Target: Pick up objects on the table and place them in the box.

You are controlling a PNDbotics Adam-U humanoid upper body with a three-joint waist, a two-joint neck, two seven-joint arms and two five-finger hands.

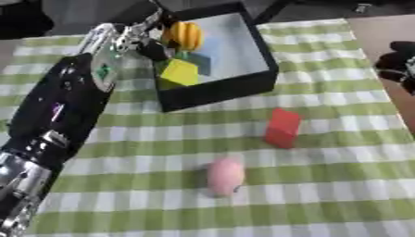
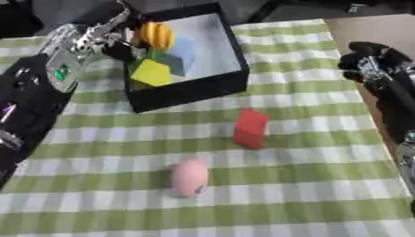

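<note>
Black-walled box (image 1: 220, 88) at back middle, already holding yellow block (image 1: 180, 72), blue and green shapes. Left hand (image 1: 151, 42) at its left rim, holding orange ridged piece over the box. Right hand (image 2: 369, 59) idle at right edge, fingers mostly open, holding nothing. Remaining: red block (image 1: 283, 127) upright mid-cloth; pink egg (image 1: 224, 176) nearer, long axis fore-aft. Open cloth all round — either reachable.

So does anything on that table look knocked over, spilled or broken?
Nothing stands out. The red block and pink egg-shaped thing simply lie on the checked cloth, not yet in the black box. Nothing looks spilled or damaged.
</note>
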